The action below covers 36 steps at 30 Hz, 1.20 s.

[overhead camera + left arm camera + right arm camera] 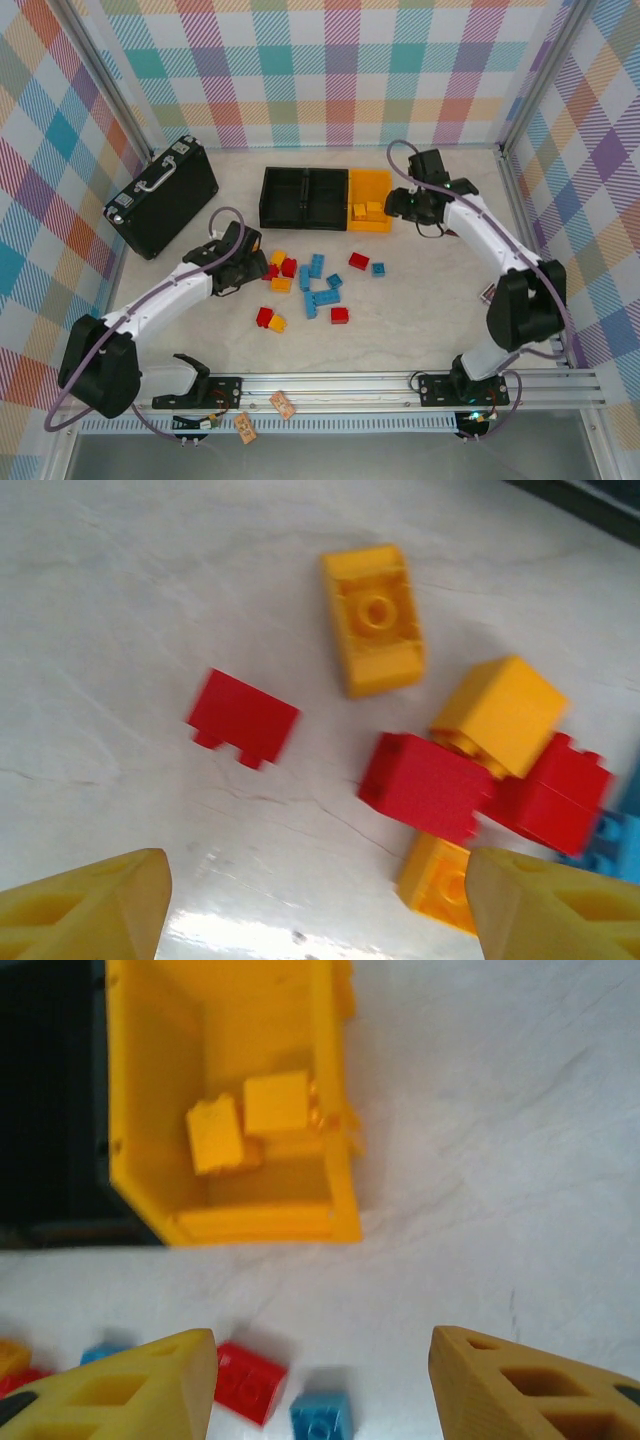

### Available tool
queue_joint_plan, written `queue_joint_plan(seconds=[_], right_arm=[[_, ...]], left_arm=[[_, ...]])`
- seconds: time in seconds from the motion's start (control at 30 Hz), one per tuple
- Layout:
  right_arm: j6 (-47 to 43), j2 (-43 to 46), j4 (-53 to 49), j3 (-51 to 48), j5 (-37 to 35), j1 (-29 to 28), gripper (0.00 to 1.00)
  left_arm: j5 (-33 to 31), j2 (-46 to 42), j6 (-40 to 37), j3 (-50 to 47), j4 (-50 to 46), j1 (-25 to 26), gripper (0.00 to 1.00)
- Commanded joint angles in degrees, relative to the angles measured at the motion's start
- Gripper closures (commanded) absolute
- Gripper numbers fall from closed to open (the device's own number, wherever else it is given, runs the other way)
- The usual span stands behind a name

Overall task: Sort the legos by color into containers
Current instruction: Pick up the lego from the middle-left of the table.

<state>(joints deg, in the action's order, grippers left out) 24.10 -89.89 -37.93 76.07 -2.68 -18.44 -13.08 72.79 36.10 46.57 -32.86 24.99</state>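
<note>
The containers stand in a row at the back: two black bins (305, 197) and a yellow bin (372, 180). Two yellow legos (215, 1135) lie in the yellow bin (260, 1222). Red, blue and yellow legos (320, 295) are scattered mid-table. My left gripper (243, 268) is open and empty, low over the left cluster. Ahead of the left gripper (320, 920) lie a long yellow brick (375, 618), a flat red piece (243, 717) and a red brick (425, 785). My right gripper (392, 205) is open and empty beside the yellow bin. Between the right gripper's (325, 1390) fingers show a red brick (250, 1382) and a blue brick (322, 1418).
A black briefcase (160, 195) with a silver handle lies at the back left. A small dark piece (487, 293) sits by the right arm. Two tan tags (283, 404) lie on the front rail. Checked walls enclose the table on three sides.
</note>
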Motion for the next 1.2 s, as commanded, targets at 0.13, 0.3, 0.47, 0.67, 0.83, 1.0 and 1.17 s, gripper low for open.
queue_joint_plan(seconds=[0.13, 0.3, 0.47, 0.67, 0.83, 1.0, 1.17], right_arm=[[0.04, 9.74, 3.39, -12.84, 9.03, -6.11, 0.41], [2.67, 13.45, 3.73, -19.90, 9.79, -7.76, 0.42], [4.86, 15.59, 5.45, -23.77, 10.36, -7.84, 0.42], [5.99, 14.89, 6.45, -24.29, 11.64, -8.00, 0.43], [6.14, 14.65, 6.69, -24.56, 11.55, -8.11, 0.43], [6.46, 14.08, 7.47, -25.14, 11.64, -8.31, 0.43], [6.87, 13.51, 8.18, -25.29, 11.82, -9.14, 0.43]], left_arm=[[4.11, 6.84, -8.77, 2.68, 1.23, -7.33, 0.18], [6.97, 11.45, -11.29, 4.29, 2.55, -9.93, 0.17], [8.56, 13.54, -11.23, 3.94, 5.84, -10.32, 0.24], [7.37, 16.00, -12.22, 4.65, 7.03, -10.39, 0.37], [6.68, 16.62, -12.50, 4.62, 6.33, -10.39, 0.51], [6.18, 15.29, -12.54, 4.30, 5.63, -10.32, 0.70], [6.20, 13.95, -12.30, 4.55, 4.04, -10.32, 0.74]])
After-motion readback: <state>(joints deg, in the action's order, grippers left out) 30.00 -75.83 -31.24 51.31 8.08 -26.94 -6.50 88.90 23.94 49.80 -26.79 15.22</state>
